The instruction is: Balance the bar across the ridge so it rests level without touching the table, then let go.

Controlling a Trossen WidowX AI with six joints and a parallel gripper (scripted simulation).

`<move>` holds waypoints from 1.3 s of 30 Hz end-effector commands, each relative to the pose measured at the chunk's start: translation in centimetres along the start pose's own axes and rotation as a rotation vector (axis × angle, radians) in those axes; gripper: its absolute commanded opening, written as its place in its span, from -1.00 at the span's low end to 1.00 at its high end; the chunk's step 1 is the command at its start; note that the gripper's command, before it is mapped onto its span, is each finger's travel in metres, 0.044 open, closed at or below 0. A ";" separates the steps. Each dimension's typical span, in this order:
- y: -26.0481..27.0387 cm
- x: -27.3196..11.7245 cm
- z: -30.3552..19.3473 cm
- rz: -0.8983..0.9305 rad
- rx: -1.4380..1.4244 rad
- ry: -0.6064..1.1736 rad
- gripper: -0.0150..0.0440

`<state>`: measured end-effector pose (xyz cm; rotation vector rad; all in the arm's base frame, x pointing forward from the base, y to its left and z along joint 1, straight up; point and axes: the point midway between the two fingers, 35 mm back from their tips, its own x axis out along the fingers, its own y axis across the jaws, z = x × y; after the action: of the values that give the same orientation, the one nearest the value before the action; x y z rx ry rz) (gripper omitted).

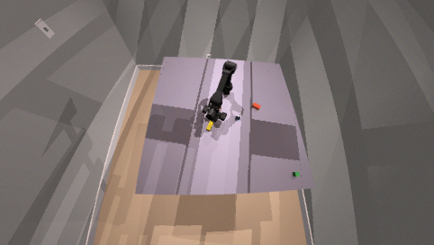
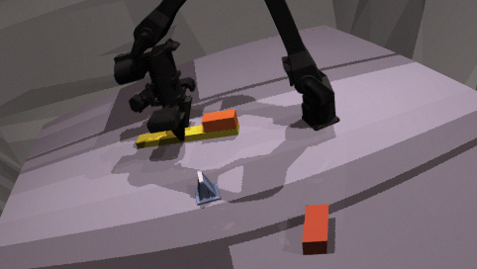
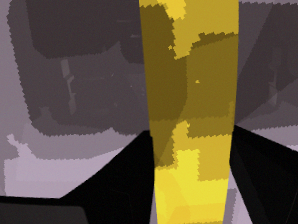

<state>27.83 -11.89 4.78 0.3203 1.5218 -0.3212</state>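
Yellow bar (image 1: 209,126) (image 2: 159,137) (image 3: 192,100) between jaws (image 2: 182,134), orange block (image 2: 220,121) atop one end.

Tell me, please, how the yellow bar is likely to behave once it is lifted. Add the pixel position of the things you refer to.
The yellow bar (image 1: 209,126) (image 2: 195,132) (image 3: 192,95) looks stiff, being straight and slab-like. It will probably be heavier toward one end, where an orange block (image 2: 220,121) sits on top. With the claw (image 2: 179,134) (image 3: 189,137) gripping nearer the other end, that loaded end may well dip.
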 end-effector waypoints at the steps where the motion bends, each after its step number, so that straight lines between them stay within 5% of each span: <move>1: 0.0 0.0 0.0 0.000 0.000 0.000 -0.14; 8: 0.0 -0.6 0.1 -0.001 0.000 0.000 -0.49; 39: 0.0 -8.7 0.2 -0.004 -0.003 -0.003 -0.49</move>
<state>27.80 -11.87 12.18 0.3227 1.5314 -0.3197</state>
